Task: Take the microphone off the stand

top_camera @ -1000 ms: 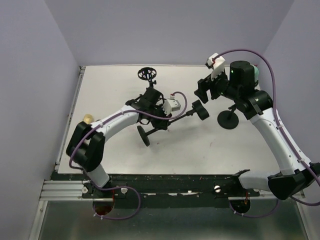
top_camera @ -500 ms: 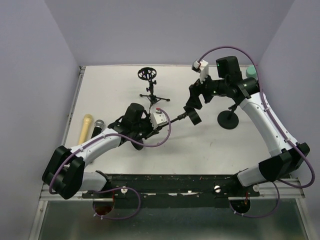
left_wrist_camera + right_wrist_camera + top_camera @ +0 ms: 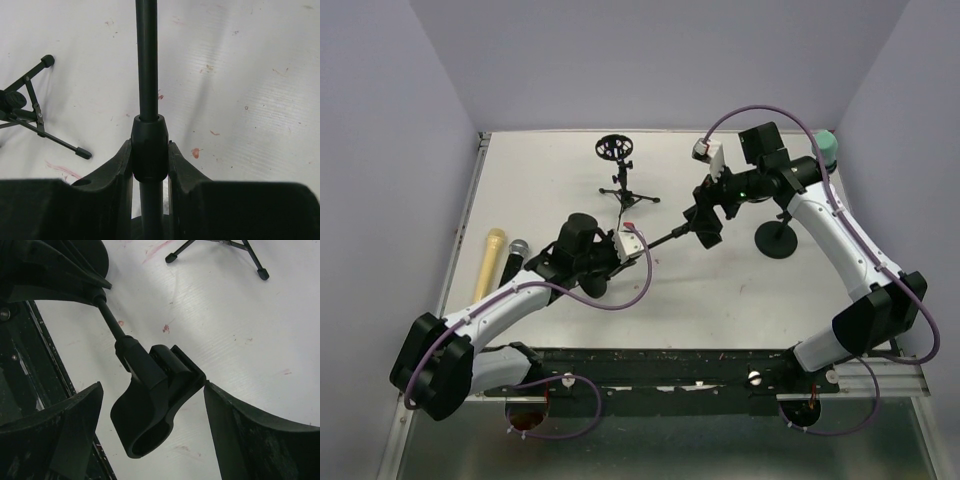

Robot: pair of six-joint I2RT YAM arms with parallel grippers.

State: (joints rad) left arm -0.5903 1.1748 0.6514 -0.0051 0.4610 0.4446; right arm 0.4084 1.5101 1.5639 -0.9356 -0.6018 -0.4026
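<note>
left gripper (image 3: 150, 156) clamps stand pole (image 3: 146, 60) | right gripper (image 3: 155, 412) wide apart, seemingly flanking clip (image 3: 162, 382) | microphone (image 3: 494, 262) on table (image 3: 740, 290)

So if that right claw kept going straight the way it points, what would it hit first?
Probably the black plastic microphone clip on the end of the thin black stand pole; it sits between the open fingers of the right gripper. Beyond it, the white table; depth is unclear.

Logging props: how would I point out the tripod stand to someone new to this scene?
On the white table, look to the back, near the middle. The tripod stands free there; unlike the disc base to its right, it has three thin legs and a ring on top.
</note>
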